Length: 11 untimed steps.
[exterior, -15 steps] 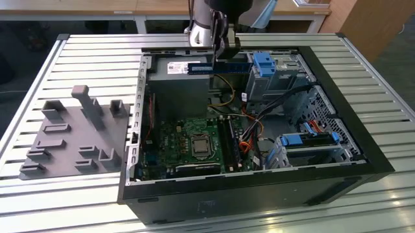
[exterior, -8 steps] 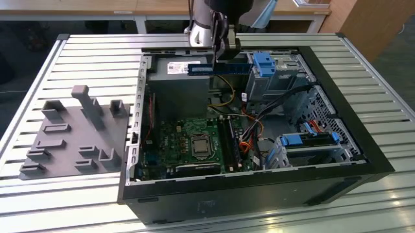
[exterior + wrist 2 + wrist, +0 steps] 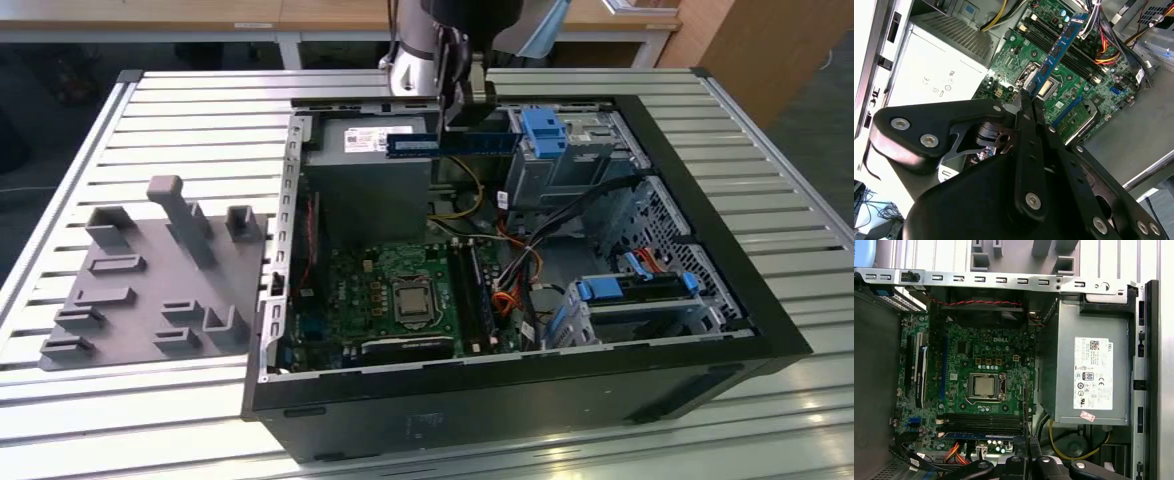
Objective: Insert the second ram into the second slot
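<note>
My gripper (image 3: 461, 132) is shut on the second ram (image 3: 447, 143), a thin blue circuit-board stick. It holds the stick level in the air over the far end of the open computer case (image 3: 534, 390), above the power supply. In the second wrist view the fingertips (image 3: 1026, 107) pinch the middle of the ram (image 3: 1059, 47), which reaches out over the green motherboard (image 3: 1079, 85). The first wrist view has the ram (image 3: 981, 435) edge-on beside the gripper (image 3: 1027, 442). The dark memory slots (image 3: 473, 290) (image 3: 985, 419) lie on the motherboard, apart from the stick.
A grey power supply (image 3: 363, 175) and light-blue drive-bay clips (image 3: 545, 125) (image 3: 623, 289) flank the board. Orange and black cables (image 3: 514, 272) run beside the slots, near the processor socket (image 3: 406, 298). A grey fixture plate (image 3: 147, 290) with upright holders sits at the exterior view's left.
</note>
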{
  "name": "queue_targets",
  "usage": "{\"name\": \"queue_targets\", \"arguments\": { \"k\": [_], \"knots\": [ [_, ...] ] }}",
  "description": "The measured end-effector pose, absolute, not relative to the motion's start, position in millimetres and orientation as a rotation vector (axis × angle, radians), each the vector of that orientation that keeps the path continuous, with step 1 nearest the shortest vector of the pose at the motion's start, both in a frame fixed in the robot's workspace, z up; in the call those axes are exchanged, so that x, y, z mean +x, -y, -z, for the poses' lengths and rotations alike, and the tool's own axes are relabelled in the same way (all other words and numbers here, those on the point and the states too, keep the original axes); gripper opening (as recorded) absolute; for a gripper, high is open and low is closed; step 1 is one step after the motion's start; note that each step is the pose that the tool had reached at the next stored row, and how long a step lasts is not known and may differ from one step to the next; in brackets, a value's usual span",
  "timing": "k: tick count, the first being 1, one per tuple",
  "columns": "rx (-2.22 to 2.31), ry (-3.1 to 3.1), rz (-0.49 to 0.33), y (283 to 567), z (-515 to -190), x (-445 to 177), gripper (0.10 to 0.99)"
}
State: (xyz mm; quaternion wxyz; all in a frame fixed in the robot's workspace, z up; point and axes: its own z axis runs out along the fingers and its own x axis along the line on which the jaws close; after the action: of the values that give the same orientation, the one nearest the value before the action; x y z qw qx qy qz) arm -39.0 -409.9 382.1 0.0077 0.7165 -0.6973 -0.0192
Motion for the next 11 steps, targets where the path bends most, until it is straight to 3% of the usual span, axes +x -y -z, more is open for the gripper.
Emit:
{"name": "queue_targets", "arguments": {
  "k": [11],
  "knots": [
    [2.24, 2.18, 0.06, 413.3, -382.1, -39.0, 0.137]
  ]
}}
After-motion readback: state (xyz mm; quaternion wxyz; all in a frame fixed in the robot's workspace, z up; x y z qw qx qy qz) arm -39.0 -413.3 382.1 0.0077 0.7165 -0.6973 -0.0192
